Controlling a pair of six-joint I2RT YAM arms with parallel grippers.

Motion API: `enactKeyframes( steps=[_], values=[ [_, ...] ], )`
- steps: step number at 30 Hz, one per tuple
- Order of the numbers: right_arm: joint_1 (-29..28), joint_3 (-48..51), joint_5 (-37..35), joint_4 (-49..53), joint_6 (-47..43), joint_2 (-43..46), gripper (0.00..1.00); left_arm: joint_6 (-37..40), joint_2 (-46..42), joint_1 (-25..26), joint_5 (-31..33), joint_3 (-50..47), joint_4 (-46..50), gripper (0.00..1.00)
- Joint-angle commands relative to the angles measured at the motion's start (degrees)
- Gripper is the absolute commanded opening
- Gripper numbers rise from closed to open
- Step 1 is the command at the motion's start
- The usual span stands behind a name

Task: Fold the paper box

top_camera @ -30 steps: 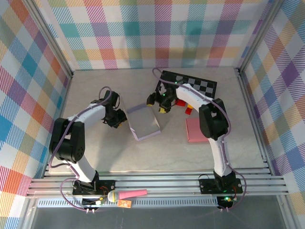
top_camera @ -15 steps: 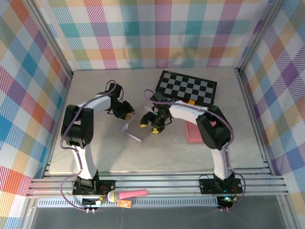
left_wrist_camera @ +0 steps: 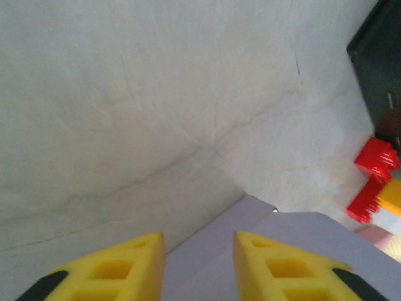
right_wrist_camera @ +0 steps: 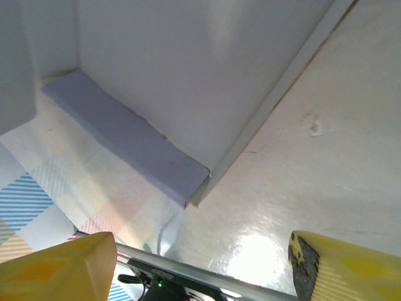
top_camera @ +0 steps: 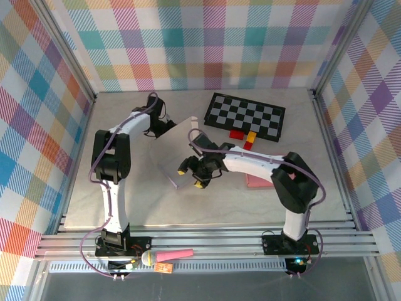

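Note:
The paper box (top_camera: 177, 153), lavender outside and white inside, lies opened out on the table, its far panel toward the back. My left gripper (top_camera: 164, 128) is opening at its upper left edge. In the left wrist view the lavender paper (left_wrist_camera: 301, 229) runs between the yellow fingers (left_wrist_camera: 125, 269) of that gripper (left_wrist_camera: 199, 241). My right gripper (top_camera: 192, 176) sits at the box's near lower edge, open. In the right wrist view the right gripper (right_wrist_camera: 203, 251) has its fingers far apart with nothing between them. Ahead of it are the box's white panel (right_wrist_camera: 188, 63) and a lavender flap (right_wrist_camera: 125, 138).
A black-and-white checkered mat (top_camera: 245, 115) lies at the back right, with red blocks (top_camera: 237, 133) and a yellow block (top_camera: 250, 138) at its near edge. A pink pad (top_camera: 257, 180) lies under the right arm. Plaid walls ring the table; an aluminium rail (top_camera: 207, 241) runs along the front.
The box has been opened out toward the back. The left gripper moved toward the back with its edge. The right gripper came from beside the mat to the box's near edge.

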State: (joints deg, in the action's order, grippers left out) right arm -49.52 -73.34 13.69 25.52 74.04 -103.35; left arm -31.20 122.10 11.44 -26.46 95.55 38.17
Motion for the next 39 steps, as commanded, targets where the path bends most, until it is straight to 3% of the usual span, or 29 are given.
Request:
enactKeyframes(
  steps=[1,4,6,9,14,17,26,32,39],
  values=[
    [2.65,-2.94,-4.97,7.27,-17.91,6.36,0.72,4.90,-6.88,-1.14,14.11,5.41,11.28,0.37],
    [9.63,-4.98,0.35,7.00,-40.48,8.97,0.72,5.38,-10.15,-2.01,24.27,9.44,17.06,0.41],
    [14.99,-11.47,4.16,13.36,-55.18,6.87,0.71,5.44,-12.97,-2.80,27.97,10.40,19.26,0.42],
    [20.90,-21.62,6.98,20.89,-71.84,1.43,0.69,5.53,-17.60,-2.92,30.79,9.95,22.17,0.43],
    [23.85,-39.54,10.39,29.48,-88.46,-10.03,0.67,5.77,-28.58,-2.74,29.43,1.31,23.23,0.43],
    [23.94,-44.42,12.39,30.28,-93.81,-14.66,0.67,7.33,-34.62,-2.70,27.44,-4.84,24.74,0.43],
    [23.61,-42.74,12.08,22.12,-103.38,-18.27,0.72,10.46,-46.88,-2.74,24.71,-18.07,29.62,0.42],
    [23.05,-44.33,17.42,20.51,-106.00,-22.01,0.74,10.81,-49.59,-2.74,25.32,-21.20,30.98,0.41],
    [21.62,-47.31,15.52,17.81,-107.22,-26.77,0.74,10.73,-49.59,-2.48,24.82,-22.06,31.21,0.41]
  ],
)
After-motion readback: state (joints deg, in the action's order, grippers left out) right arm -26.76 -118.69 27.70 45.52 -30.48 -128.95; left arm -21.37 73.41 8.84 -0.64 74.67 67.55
